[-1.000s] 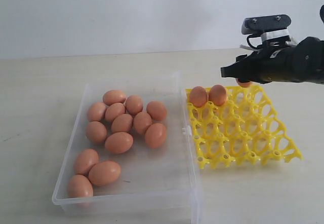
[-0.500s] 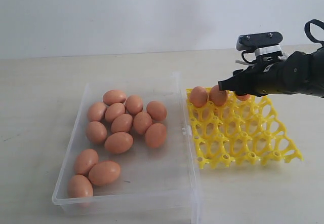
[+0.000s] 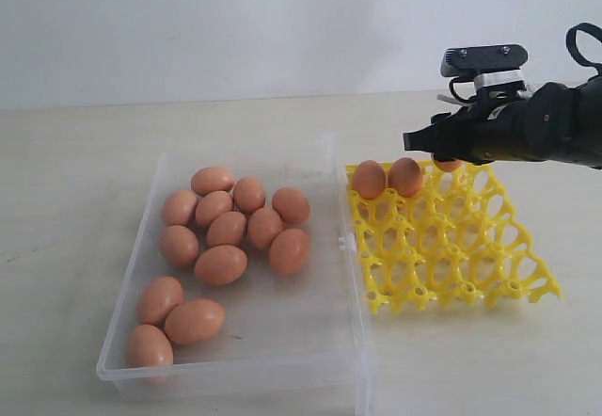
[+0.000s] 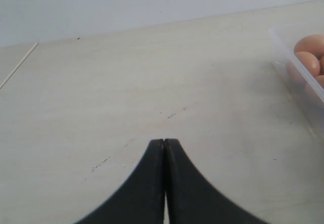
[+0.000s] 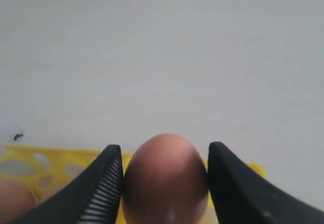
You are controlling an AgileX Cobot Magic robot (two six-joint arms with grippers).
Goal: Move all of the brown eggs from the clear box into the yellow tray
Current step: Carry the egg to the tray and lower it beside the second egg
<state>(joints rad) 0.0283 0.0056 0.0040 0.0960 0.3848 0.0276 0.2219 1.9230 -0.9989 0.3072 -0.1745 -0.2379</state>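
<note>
Several brown eggs (image 3: 226, 228) lie loose in the clear box (image 3: 349, 275) on the left. Two more eggs (image 3: 368, 179) sit side by side in the back row of the yellow tray (image 3: 451, 256). My right gripper (image 3: 435, 143) hovers over the tray's back row, just right of those two. It is shut on one brown egg (image 5: 164, 178), which fills the gap between both black fingers (image 5: 104, 183); that held egg (image 3: 449, 164) peeks out beneath the arm. My left gripper (image 4: 164, 142) is shut and empty over bare table, beside a wall of the clear box (image 4: 298, 72).
The pale tabletop (image 3: 85, 181) runs around box and tray, with a white wall (image 3: 235, 21) behind. The tray's front rows of cups (image 3: 461, 284) hold nothing. The box's near right corner (image 3: 310, 341) has no eggs in it.
The right gripper dipped with its egg toward the tray's back row, then rose a little again. The eggs in the box and in the tray have not moved.
</note>
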